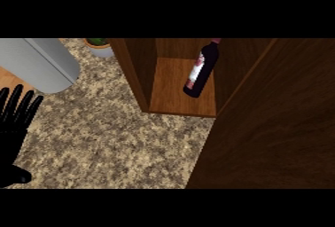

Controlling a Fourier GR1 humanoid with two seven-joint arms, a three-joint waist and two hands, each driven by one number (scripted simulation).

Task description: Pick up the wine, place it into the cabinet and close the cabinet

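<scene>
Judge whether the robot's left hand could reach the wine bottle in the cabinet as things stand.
Probably yes: the left hand rests open at the left edge, and bare counter lies between it and the wine bottle in the cabinet, whose open side faces it.

Counter [111, 142] spans lower left and middle. Cabinet [141, 75] stands on counter at upper middle, open toward viewer. Wine bottle [201, 71] inside cabinet, on shelf [173, 88], toward shelf's right side, tilted. Cabinet door [274, 133] fills right side, nearer than shelf, reaching bottom edge. Rounded appliance [39, 62] at upper left on counter. Potted plant [98, 46] behind, between appliance and cabinet. Left hand [14, 119] at left edge, over counter, well apart from cabinet.
</scene>
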